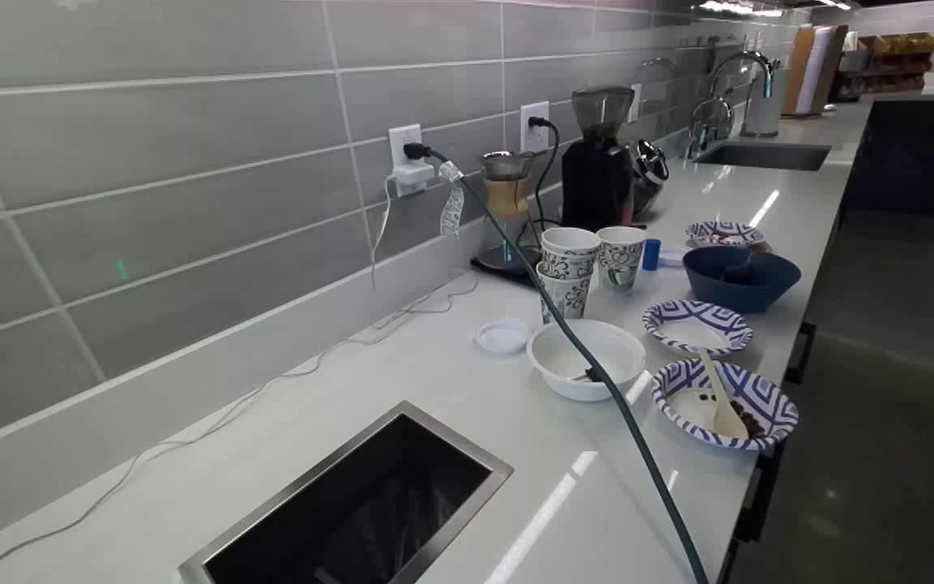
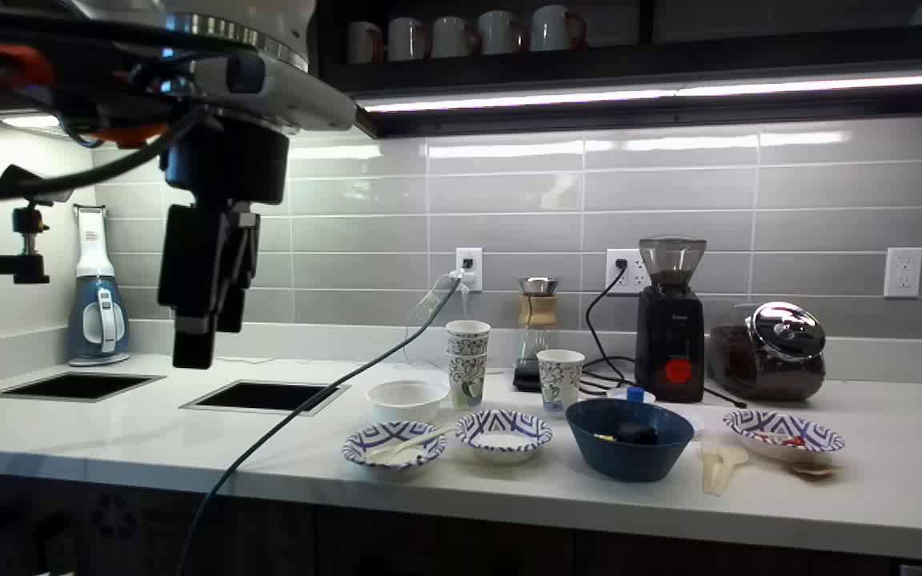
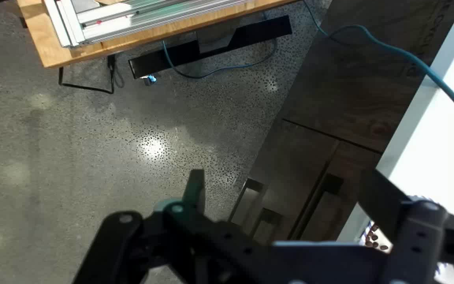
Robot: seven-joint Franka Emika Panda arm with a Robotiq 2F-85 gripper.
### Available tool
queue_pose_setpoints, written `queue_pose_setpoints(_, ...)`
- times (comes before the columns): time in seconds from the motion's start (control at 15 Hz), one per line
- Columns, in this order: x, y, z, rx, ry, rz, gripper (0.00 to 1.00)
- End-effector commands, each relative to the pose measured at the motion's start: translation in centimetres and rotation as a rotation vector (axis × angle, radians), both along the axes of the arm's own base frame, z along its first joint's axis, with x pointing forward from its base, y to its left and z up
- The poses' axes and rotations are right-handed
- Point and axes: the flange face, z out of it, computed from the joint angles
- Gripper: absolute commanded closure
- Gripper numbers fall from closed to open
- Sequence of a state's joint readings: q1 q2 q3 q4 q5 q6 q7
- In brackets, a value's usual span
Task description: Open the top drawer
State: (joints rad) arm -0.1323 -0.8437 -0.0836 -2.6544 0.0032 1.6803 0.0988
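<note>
In the wrist view the top drawer (image 3: 347, 169) is a dark wood front just below the white counter edge. It looks shut and lies in shadow. A dark handle (image 3: 321, 209) runs along it, partly hidden by the gripper body. My gripper (image 3: 290, 185) is open with nothing between its fingers. One finger shows against the floor, the other overlaps the counter edge and part of the drawer. In an exterior view the gripper (image 2: 211, 340) hangs pointing down, above counter height. There the drawer fronts are mostly dark and hard to make out. Dark handles (image 1: 799, 353) show below the counter edge.
The white counter (image 1: 402, 357) carries patterned paper bowls (image 2: 393, 448), a blue bowl (image 2: 629, 448), paper cups and a grinder. A teal cable (image 1: 637, 438) hangs across its edge. Lower drawers (image 3: 286, 177) sit beneath. A wooden table (image 3: 49, 51) with metal rails stands opposite.
</note>
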Motion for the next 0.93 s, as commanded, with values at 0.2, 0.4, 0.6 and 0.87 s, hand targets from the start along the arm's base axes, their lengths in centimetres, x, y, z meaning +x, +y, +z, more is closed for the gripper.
queue_pose_setpoints(0.2, 0.0, 0.0, 0.0, 0.000, 0.001, 0.000, 0.00)
queue_pose_setpoints(0.4, 0.0, 0.0, 0.0, 0.000, 0.001, 0.000, 0.00)
queue_pose_setpoints(0.6, 0.8, -0.3, -0.8, 0.012, -0.026, -0.041, 0.00)
queue_pose_setpoints(0.87, 3.3, -1.2, -4.8, 0.013, -0.170, -0.078, 0.00)
